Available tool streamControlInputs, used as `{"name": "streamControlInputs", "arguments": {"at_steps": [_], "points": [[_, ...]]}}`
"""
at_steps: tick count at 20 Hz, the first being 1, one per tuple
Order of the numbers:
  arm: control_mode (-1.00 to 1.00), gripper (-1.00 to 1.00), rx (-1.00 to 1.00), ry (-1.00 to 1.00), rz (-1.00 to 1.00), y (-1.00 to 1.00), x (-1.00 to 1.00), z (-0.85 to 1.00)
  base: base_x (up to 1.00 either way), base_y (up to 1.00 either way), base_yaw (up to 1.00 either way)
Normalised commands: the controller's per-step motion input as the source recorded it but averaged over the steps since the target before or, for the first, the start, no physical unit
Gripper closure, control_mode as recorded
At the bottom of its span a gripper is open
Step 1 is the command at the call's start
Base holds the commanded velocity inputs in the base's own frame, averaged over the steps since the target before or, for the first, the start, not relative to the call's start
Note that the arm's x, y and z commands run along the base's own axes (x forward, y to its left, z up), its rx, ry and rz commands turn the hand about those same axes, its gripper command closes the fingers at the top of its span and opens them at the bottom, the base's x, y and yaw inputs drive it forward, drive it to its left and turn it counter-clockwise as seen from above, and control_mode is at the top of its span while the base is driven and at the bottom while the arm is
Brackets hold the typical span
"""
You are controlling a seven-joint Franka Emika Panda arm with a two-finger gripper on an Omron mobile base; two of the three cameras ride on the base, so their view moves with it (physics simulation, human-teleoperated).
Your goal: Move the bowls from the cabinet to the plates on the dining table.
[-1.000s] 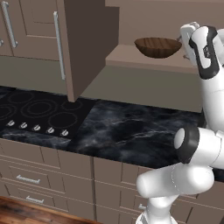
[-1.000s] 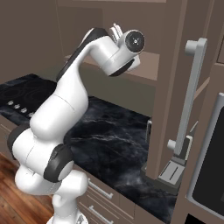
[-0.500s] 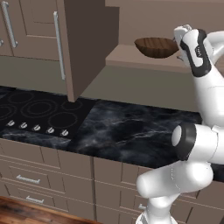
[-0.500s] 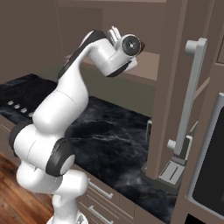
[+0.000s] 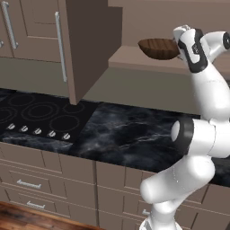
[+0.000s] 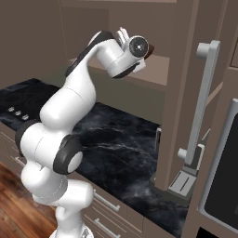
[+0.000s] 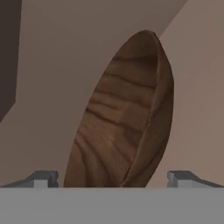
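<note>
Step in hand: reaching in to take the wooden bowl (image 5: 158,48) off the cabinet shelf (image 5: 134,60).
Wooden bowl: sits on the shelf inside the open cabinet (image 5: 90,40), above the counter (image 5: 130,134) and to the right of the open door.
Gripper: the gripper (image 7: 112,180) is at the bowl, jaws spread wide and nothing held; in the hand view one finger tip lies on each side of the near rim, which runs between them.
Contact: cannot tell whether the tips touch the bowl yet.
Doing it well: I judge the rim should sit squarely between the jaws before closing, since the wall is thin and curved.
Risk: a shallow bite could let the bowl swing or slip off the shelf edge.
After the grip: lift a little before drawing back, so the base clears the shelf.
</note>
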Motion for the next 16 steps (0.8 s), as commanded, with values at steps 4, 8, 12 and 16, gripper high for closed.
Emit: {"name": "streamControlInputs", "arguments": {"at_steps": [4, 8, 12, 16], "points": [[-1.0, -1.0, -0.02, 0.04, -0.03, 0.0, 0.19, -0.19, 0.0, 0.0, 0.0], [-1.0, -1.0, -0.08, 0.0, -0.03, 0.0, 0.0, -0.39, 0.0, 0.0, 0.0], [-1.0, -1.0, -0.09, 0.0, -0.02, 0.0, -0.01, -0.47, 0.0, 0.0, 0.0], [-1.0, -1.0, -0.09, 0.0, -0.02, 0.0, -0.1, -0.5, 0.0, 0.0, 0.0]]}}
